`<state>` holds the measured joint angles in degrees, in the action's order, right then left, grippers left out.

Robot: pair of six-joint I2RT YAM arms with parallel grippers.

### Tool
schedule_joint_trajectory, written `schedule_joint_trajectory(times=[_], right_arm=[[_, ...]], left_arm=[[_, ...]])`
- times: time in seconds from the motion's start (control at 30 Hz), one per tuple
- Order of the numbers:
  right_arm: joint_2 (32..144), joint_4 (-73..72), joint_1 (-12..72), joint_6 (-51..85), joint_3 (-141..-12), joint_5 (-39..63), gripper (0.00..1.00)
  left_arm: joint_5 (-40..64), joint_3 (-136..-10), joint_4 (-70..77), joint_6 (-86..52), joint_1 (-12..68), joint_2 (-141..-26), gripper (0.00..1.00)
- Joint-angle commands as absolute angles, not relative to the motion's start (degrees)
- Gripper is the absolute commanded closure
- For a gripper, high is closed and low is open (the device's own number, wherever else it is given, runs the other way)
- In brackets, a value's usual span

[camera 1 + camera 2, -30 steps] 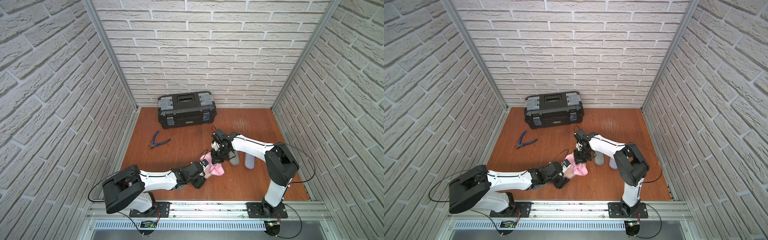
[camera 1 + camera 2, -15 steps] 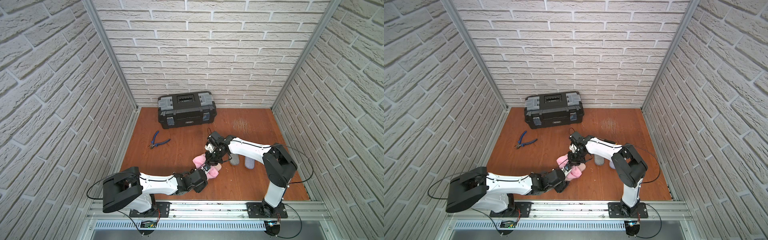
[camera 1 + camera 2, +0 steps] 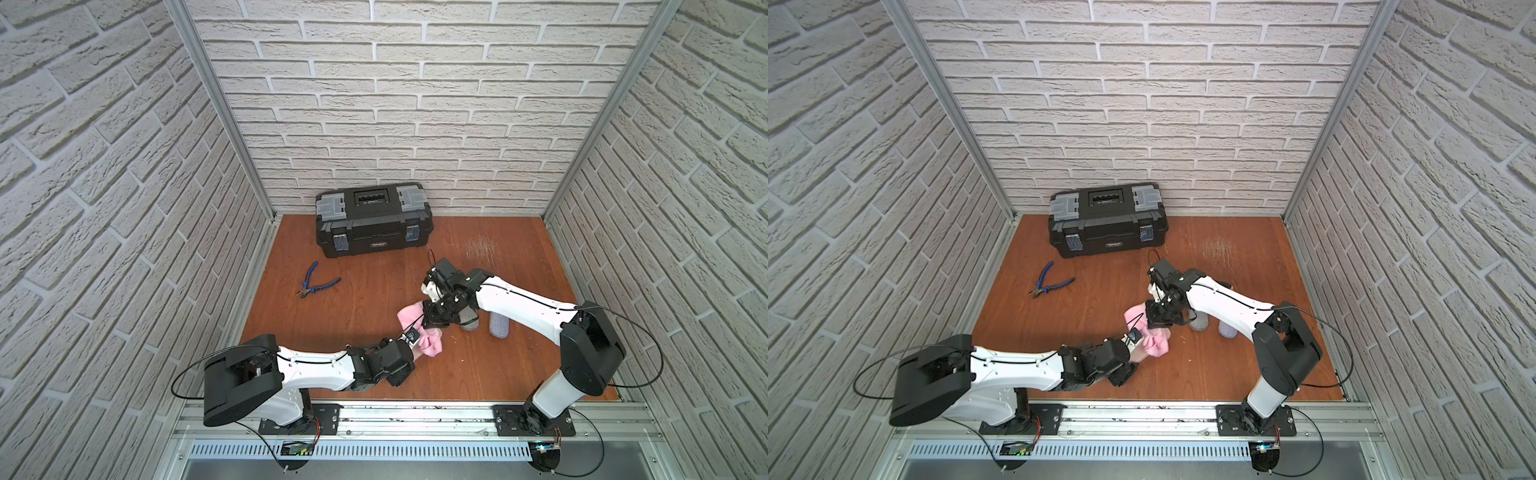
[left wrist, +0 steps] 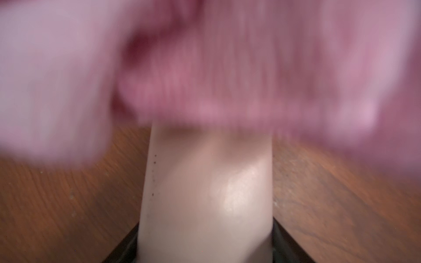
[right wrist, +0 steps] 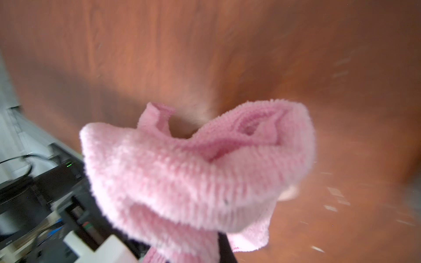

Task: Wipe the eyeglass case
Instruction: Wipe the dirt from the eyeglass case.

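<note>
Rubbing went on: eyeglass case (image 4: 205, 193) sat clamped in left claw (image 3: 1136, 352), near bench (image 3: 353, 332) front, far end buried under pink cloth (image 5: 182, 177) pinched in closed right claw (image 3: 434, 320). We noted both claws had shifted against each other within last second; wipe stroke underway, judged unfinished.

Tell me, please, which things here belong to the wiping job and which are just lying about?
Job in hand: eyeglass case, clamped in the left gripper; pink cloth, pinched by the right gripper.
Lying about: black toolbox; blue-handled pliers; two grey objects.
</note>
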<state>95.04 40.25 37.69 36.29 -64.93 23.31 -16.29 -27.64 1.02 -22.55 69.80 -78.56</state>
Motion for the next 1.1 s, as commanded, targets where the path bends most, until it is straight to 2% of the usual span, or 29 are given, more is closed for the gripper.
schedule_joint_trajectory(times=[0.0,0.07,0.13,0.23,0.3,0.37,0.5,0.6,0.8,0.93,1.07], right_arm=[[98.2,33.8,35.2,41.0,-60.9,30.8,0.98],[99.3,39.7,31.4,36.1,-61.4,23.1,0.97],[100.5,47.5,29.1,30.7,-64.6,8.8,0.97],[101.4,55.2,29.9,25.8,-71.7,-9.5,0.98],[102.1,58.4,32.7,23.7,-77.2,-15.4,0.98],[103.2,59.8,36.2,22.2,-82.3,-13.0,0.98],[108.3,58.0,41.7,25.2,-89.9,9.7,0.98],[112.2,52.3,44.4,29.2,-92.1,22.0,0.98],[117.6,47.0,44.9,28.9,-90.2,35.9,0.98],[115.1,48.9,40.3,27.0,-80.9,32.3,0.98],[107.7,51.9,32.6,25.3,-73.8,18.6,0.98]], left_arm=[[-15.2,-25.9,-1.8,-21.5,69.5,-77.3,0.64],[-15.4,-25.6,-1.4,-21.3,69.5,-76.8,0.65],[-15.8,-25.2,-0.9,-21.1,69.5,-76.3,0.67],[-16.7,-24.9,-0.2,-21.4,69.6,-76.4,0.68],[-18.5,-25.7,-1.4,-21.5,70.3,-77.1,0.68],[-21.8,-27.1,-3.2,-21.4,71.6,-78.1,0.68],[-30.4,-30.7,-7.2,-21.2,75.8,-81.0,0.67],[-38.6,-34.2,-12.1,-22.9,79.5,-84.4,0.67],[-48.3,-39.5,-20.3,-27.0,83.6,-90.6,0.67],[-49.4,-39.6,-21.3,-28.8,83.8,-90.7,0.68],[-48.9,-38.7,-20.8,-30.1,83.3,-89.8,0.70]])
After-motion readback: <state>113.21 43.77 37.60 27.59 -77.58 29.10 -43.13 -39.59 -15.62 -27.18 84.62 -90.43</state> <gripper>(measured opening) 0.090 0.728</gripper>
